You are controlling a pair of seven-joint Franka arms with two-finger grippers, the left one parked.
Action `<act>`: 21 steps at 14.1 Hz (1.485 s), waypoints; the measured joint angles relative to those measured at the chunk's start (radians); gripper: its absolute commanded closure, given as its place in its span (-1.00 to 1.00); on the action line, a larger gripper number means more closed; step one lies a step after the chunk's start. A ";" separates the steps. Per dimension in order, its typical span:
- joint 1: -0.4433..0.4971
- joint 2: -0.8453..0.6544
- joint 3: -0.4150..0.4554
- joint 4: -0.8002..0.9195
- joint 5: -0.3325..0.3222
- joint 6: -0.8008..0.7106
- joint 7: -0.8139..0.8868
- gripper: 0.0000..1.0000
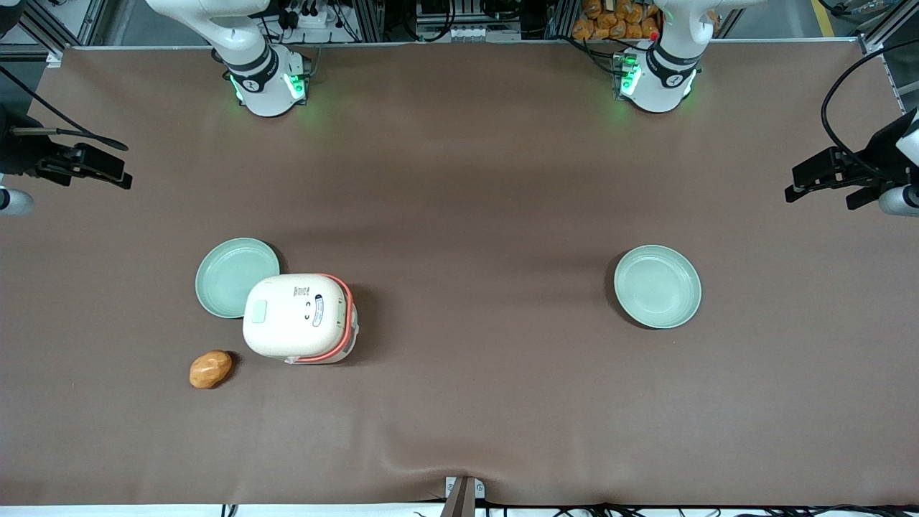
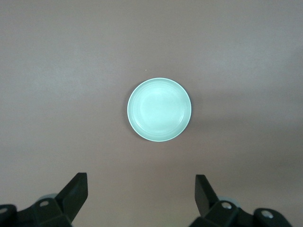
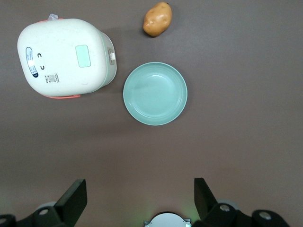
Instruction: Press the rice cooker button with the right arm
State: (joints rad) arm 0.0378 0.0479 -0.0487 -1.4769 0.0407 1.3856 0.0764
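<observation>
Rice cooker [image 1: 299, 317]: on brown table [image 1: 474, 187], lid shut, beside a green plate [image 1: 233, 273].
Button [image 1: 258, 311]: on lid top, untouched.
Potato [image 1: 210, 369]: just beside cooker, nearer front cam.
Gripper [image 3: 140, 201]: held high above table, fingers spread apart, nothing gripped; tips only seen.
Right arm [image 1: 240, 50]: upper part cut off.

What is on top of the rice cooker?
The rice cooker's closed lid carries the small green button and a few stickers. Nothing else sits on it. What is inside is hidden by the lid. The gripper hangs open, high above the table, away from the cooker.
</observation>
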 measured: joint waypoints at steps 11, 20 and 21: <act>0.000 0.000 -0.002 0.000 0.000 0.000 0.000 -1.00; 0.056 0.048 0.001 0.000 0.002 0.039 -0.017 -1.00; 0.059 0.063 0.002 0.000 0.005 0.061 -0.017 -1.00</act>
State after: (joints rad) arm 0.0971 0.1113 -0.0471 -1.4773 0.0453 1.4469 0.0597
